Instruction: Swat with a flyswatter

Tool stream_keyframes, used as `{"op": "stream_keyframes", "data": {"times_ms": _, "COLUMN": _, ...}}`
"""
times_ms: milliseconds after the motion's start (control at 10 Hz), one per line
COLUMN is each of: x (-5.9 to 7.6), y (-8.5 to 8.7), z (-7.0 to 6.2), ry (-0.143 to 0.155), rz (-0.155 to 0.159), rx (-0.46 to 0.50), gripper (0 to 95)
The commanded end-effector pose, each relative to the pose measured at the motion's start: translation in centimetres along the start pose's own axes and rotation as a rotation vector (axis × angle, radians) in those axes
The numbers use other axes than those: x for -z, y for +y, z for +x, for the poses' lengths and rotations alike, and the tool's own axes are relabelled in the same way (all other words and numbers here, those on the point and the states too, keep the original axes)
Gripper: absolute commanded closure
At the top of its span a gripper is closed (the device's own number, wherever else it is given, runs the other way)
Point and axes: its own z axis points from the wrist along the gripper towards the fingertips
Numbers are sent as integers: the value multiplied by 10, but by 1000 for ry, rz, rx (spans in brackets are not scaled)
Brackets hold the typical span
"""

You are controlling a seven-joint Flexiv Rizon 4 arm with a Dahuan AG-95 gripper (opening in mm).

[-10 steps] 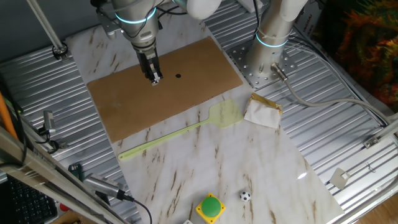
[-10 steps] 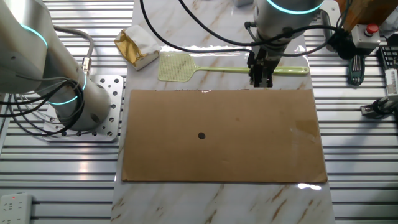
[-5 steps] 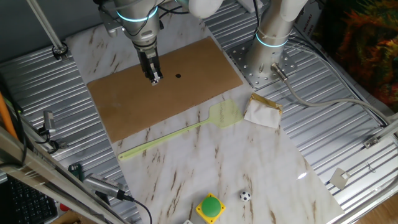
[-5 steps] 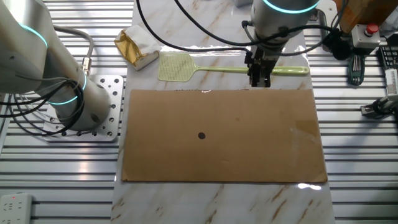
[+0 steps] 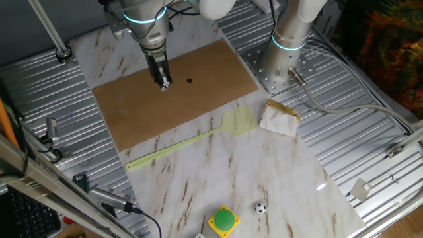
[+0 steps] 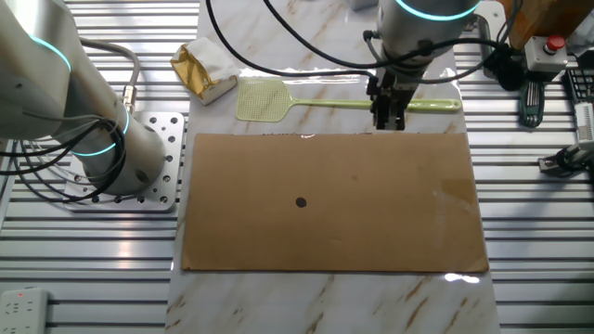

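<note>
The pale yellow-green flyswatter (image 5: 198,140) lies flat on the marble table, just off the brown board's (image 5: 132,116) near edge. Its mesh head (image 5: 239,121) is close to the paper packet. In the other fixed view the flyswatter (image 6: 325,102) lies along the board's (image 6: 334,232) far edge, with its head (image 6: 260,99) to the left. My gripper (image 5: 163,83) hangs above the board with its fingers pointing down and close together, holding nothing and clear of the swatter. In the other fixed view the gripper (image 6: 388,121) overlaps the handle. A small black dot (image 5: 190,81) marks the board.
A crumpled white-and-tan paper packet (image 5: 279,119) lies by the swatter's head. A second arm's base (image 5: 287,56) stands on a bolted plate beside the board. A green button (image 5: 224,220) and a small ball (image 5: 260,208) sit near the table's front edge.
My gripper has stayed still above the board. The flyswatter and the packet have not moved.
</note>
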Motion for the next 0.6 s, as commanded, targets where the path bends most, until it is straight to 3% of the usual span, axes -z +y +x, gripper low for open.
{"op": "stream_keyframes", "data": {"times_ms": 100, "x": -25, "y": 49, "z": 0, "ry": -30, "rz": 12, "rx": -42, "gripper": 950}}
{"op": "stream_keyframes", "data": {"times_ms": 400, "x": -44, "y": 112, "z": 7, "ry": -95, "rz": 14, "rx": -50, "gripper": 950}}
{"op": "stream_keyframes", "data": {"times_ms": 600, "x": -51, "y": 118, "z": 8, "ry": -103, "rz": 4, "rx": -38, "gripper": 950}}
